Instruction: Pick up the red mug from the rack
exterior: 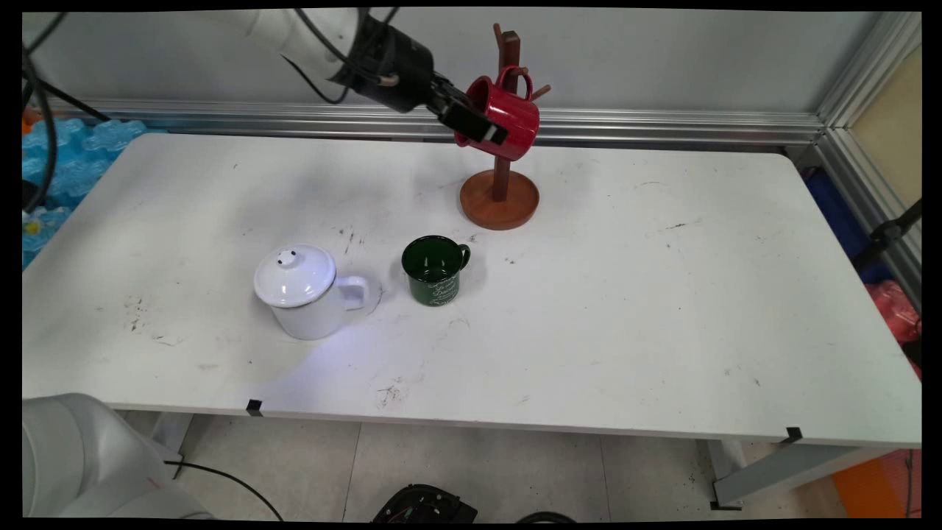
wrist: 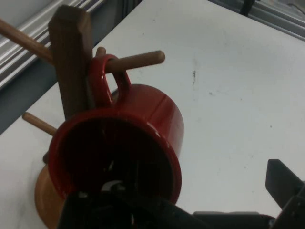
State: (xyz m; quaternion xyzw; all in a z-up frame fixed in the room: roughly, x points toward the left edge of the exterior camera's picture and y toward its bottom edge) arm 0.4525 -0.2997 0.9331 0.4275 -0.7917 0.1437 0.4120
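Pincer [exterior: 482, 125] at red mug's [exterior: 508, 118] rim (handle on peg), mug tree [exterior: 500, 195]

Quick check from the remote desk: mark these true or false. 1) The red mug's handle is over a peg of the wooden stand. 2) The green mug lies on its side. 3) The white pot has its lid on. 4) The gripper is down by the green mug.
1) True: the red mug has its handle looped over a peg of the wooden stand.
2) False: the green mug stands upright, mouth up.
3) True: the white pot is lidded.
4) False: the gripper is up at the red mug's rim.
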